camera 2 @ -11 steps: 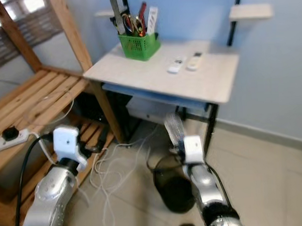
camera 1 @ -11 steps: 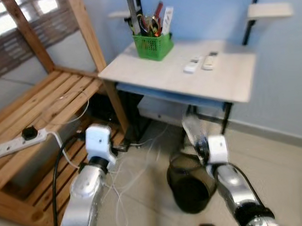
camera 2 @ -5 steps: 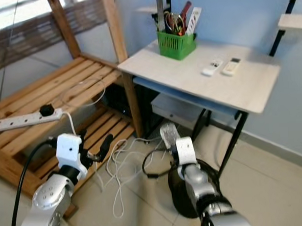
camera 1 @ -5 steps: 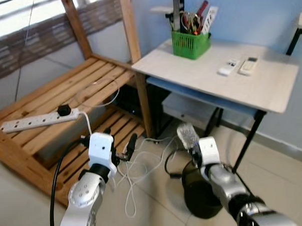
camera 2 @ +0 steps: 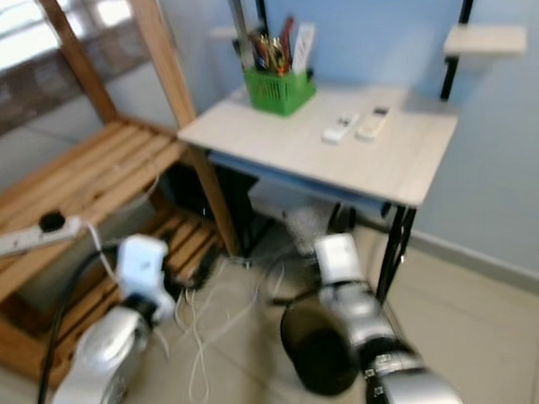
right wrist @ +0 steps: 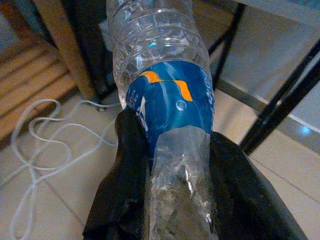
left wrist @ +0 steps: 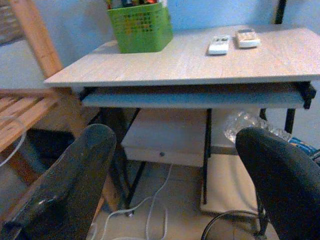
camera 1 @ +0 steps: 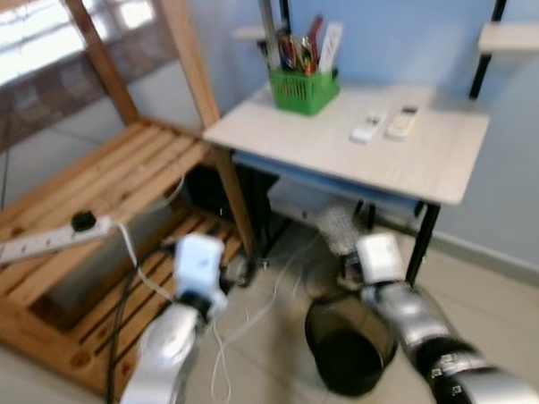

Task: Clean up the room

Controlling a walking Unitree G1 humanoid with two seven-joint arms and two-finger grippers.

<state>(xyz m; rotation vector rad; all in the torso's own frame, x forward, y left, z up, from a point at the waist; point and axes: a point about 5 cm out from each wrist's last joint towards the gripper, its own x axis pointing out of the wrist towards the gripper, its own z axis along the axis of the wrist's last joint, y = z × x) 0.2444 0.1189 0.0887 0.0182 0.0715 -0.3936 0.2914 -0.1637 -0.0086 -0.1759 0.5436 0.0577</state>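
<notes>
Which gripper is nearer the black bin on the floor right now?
Right. The right gripper, shut on a clear plastic bottle with a blue label, is just above and behind the round black bin. The open left gripper is off to its left, over the white cables.

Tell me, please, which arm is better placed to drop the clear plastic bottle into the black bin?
The right. Its end effector is already shut on the clear plastic bottle with the blue label and sits just above the round black bin. The left end effector is open, empty and farther away, near the wooden rack.
</notes>
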